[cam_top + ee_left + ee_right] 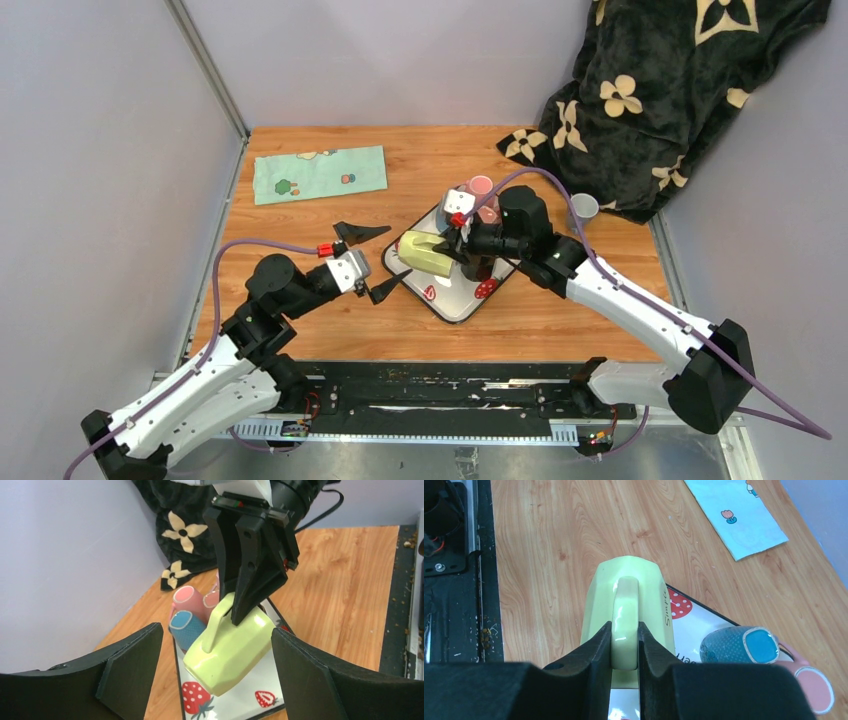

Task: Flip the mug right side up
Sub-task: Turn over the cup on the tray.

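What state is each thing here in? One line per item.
mug: tipped sideways, held by its handle
right gripper: shut on mug handle
left gripper: open, empty
blue cup: on its side, on tray
pink cup: on its side
grey cup: upright

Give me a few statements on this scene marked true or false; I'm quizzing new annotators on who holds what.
1. The right gripper pinches the mug by its handle. True.
2. The left gripper is clamped on the mug. False: it is open, its fingers clear of the mug.
3. The mug is blue. False: it is pale yellow-green; the blue cup lies on the tray.
4. A light green cloth lies at the table's far left. True.
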